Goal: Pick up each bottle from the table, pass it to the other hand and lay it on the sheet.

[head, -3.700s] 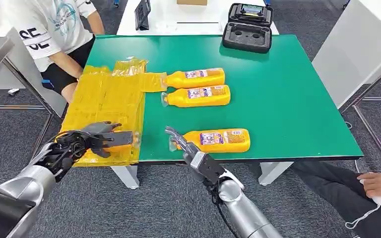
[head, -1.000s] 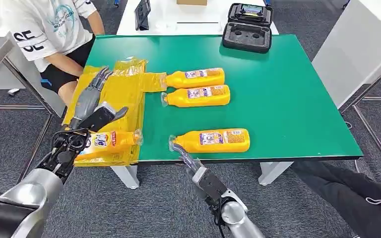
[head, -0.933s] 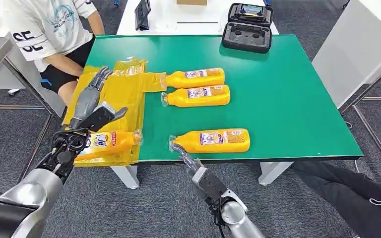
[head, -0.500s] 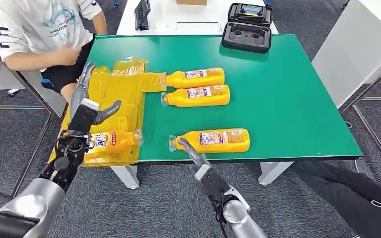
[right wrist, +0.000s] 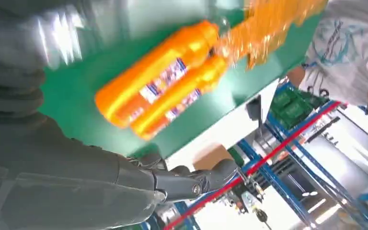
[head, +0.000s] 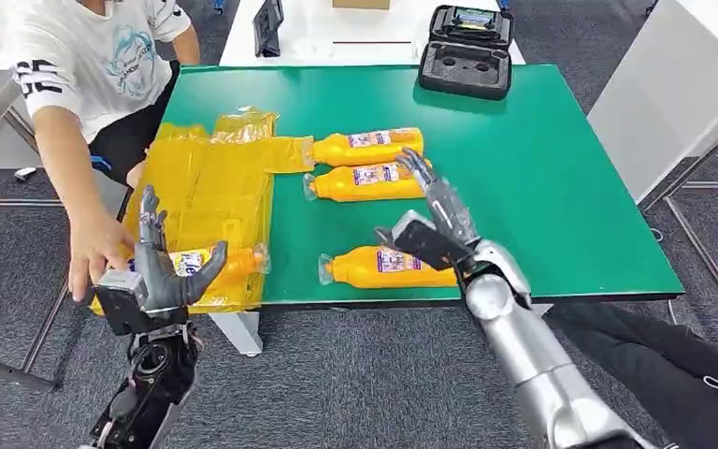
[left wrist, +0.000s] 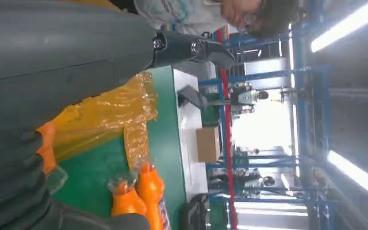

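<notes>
Now the left hand (head: 154,276) is upright off the near edge of the green surface (head: 542,178), fingers spread wide, nothing in it. Just beyond it one orange bottle (head: 210,265) lies on its side on the yellow sheet (head: 206,182), cap toward the bare green. A person's hand (head: 93,253) hangs close beside the left hand, at the sheet's outer edge.

Right hand (head: 430,220) is raised over the surface, fingers stretched out and apart, holding nothing. It stands above the nearest bottle (head: 369,268), which lies flat near the front edge and is partly covered by the hand. Two more bottles lie side by side further back: the middle one (head: 365,182) and the far one (head: 369,146), caps toward the sheet. A black case (head: 467,64) sits open at the far edge.
</notes>
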Robot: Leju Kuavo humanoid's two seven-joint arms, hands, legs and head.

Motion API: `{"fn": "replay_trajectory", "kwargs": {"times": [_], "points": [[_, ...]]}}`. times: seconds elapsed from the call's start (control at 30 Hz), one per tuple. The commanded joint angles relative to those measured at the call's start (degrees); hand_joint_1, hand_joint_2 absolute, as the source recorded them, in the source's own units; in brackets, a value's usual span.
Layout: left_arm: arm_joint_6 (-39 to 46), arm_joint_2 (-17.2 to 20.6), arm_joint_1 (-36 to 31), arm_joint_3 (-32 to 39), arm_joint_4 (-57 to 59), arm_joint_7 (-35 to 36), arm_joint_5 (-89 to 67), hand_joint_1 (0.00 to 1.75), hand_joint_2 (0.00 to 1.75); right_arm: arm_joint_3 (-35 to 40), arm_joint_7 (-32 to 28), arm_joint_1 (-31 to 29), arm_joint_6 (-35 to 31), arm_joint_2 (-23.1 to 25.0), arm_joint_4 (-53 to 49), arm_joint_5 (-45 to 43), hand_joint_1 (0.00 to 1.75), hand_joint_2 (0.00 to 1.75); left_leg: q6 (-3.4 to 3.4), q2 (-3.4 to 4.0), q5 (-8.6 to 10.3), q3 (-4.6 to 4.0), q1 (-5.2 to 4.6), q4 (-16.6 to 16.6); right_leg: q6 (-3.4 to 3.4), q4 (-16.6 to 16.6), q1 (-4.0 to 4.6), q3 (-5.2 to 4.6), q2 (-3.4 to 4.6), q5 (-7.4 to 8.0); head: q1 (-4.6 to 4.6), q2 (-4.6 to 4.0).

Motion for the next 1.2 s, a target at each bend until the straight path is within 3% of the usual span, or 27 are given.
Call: {"fn": "replay_trajectory", "kwargs": {"times": [0.03, 0.17, 0.6, 1.2], "points": [[-0.71, 0.42, 2.13, 2.52, -2.42, 0.2, -0.03, 0.0, 1.75, 3.83, 1.31, -11.38, 4.05, -3.42, 16.49, 1.7, 0.0, 1.75, -0.07, 0.15, -0.1, 0.2, 0.04, 0.0, -0.07, -0.02, 0.05, 0.17, 0.14, -0.04, 0.02, 0.0], [-1.25, 0.81, 2.25, 2.69, -2.54, 0.2, -0.08, 0.0, 1.75, 5.44, 1.5, -13.36, 8.46, -3.57, 22.54, 1.98, 0.0, 1.75, -0.05, 0.08, -0.06, 0.15, 0.05, -0.01, -0.05, -0.02, 0.03, 0.15, 0.07, -0.02, 0.02, 0.0], [-1.45, 0.91, 1.97, 2.76, -0.73, 0.2, 0.1, 0.0, 1.75, 9.4, -0.54, -12.99, 16.93, -4.64, 25.86, 2.17, 0.0, 1.75, -0.1, 0.02, -0.1, 0.24, 0.09, -0.02, -0.1, -0.04, 0.08, 0.26, 0.01, -0.07, 0.0, 0.0], [-2.41, 0.48, 1.25, 2.76, 1.34, 0.2, 0.4, 0.0, 1.75, 12.67, -0.94, -16.25, 15.58, -2.17, 32.86, 4.65, 0.0, 1.75, -0.07, 0.03, -0.06, 0.16, 0.05, -0.02, -0.08, -0.01, 0.03, 0.17, 0.02, -0.05, -0.02, 0.0]]}}
